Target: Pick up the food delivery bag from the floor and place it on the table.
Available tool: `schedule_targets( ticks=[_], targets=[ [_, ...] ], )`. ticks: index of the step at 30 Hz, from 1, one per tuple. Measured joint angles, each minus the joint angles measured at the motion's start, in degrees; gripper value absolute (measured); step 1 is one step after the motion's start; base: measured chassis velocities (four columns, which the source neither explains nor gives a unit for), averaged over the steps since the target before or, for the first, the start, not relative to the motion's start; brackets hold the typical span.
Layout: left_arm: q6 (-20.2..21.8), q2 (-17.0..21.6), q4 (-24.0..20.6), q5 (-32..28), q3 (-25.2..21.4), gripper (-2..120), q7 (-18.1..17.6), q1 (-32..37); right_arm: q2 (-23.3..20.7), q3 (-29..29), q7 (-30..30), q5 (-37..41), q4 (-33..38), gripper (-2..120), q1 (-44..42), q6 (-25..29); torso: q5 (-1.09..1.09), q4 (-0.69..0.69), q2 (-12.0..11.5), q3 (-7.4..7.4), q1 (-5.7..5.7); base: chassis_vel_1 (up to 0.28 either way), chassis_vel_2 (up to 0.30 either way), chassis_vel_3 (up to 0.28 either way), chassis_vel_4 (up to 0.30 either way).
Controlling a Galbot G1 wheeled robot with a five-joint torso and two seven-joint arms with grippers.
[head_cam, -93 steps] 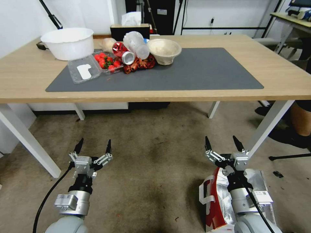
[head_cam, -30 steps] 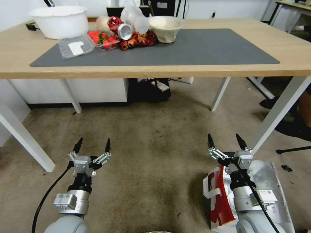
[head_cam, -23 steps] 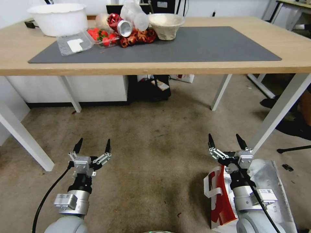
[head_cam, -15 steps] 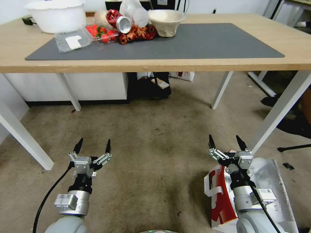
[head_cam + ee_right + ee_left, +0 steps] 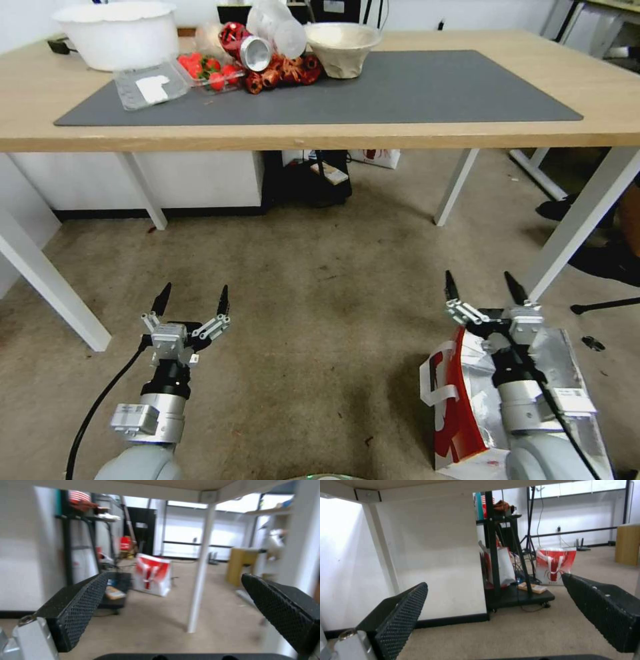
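Down on the floor (image 5: 320,320), the food delivery bag (image 5: 460,413) stands at the robot's right, under and beside the right arm, its red side and a white strap handle (image 5: 437,387) facing the middle and its silver foil lining (image 5: 567,360) open upward. The right gripper (image 5: 485,289) hangs above the bag's far end with its fingers (image 5: 76,607) spread wide and nothing between them; it points ahead toward the table leg (image 5: 573,227) rather than down at the bag. The left gripper (image 5: 192,301) hovers over bare carpet well apart from the bag, fingers (image 5: 400,622) likewise wide and empty. The tabletop (image 5: 333,137) ahead carries a dark grey mat (image 5: 413,90) whose right part is free, with a white tub (image 5: 113,33), strawberries (image 5: 207,70), a can (image 5: 253,53) and a bowl (image 5: 343,43) crowded at its far left. By my judgement this is the approach step: nothing is grasped yet. The next move calls for tipping the right gripper down to a strap handle or the bag's rim and closing there.
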Motion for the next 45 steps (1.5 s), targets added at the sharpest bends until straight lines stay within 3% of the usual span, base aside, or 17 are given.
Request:
schedule_targets(
  ticks=[16, 33, 45],
  targets=[
    [1.57, 0.11, 0.28, -1.66, -0.05, 99, -0.44, -0.69, -3.09, 14.73, -3.42, 2.18, -9.53, 100, -0.88, 4.88, 0.01, 0.0, 0.16, 0.0, 0.03, 0.0, 0.0, 0.0, 0.0],
    [1.67, 1.5, 2.41, -2.2, -1.11, 99, -0.84, -1.27, -5.44, 17.15, -3.15, 1.45, -18.46, 100, 0.41, 5.95, 0.0, 0.0, 0.24, 0.0, 0.04, 0.0, 0.0, 0.0, 0.0],
    [1.93, 1.63, 3.29, -2.26, -1.03, 99, -0.85, -2.04, -8.84, 16.98, -3.87, 2.15, -26.96, 100, 3.28, 3.72, 0.0, 0.0, 0.28, 0.0, 0.05, 0.0, 0.0, 0.0, 0.0]
  ],
)
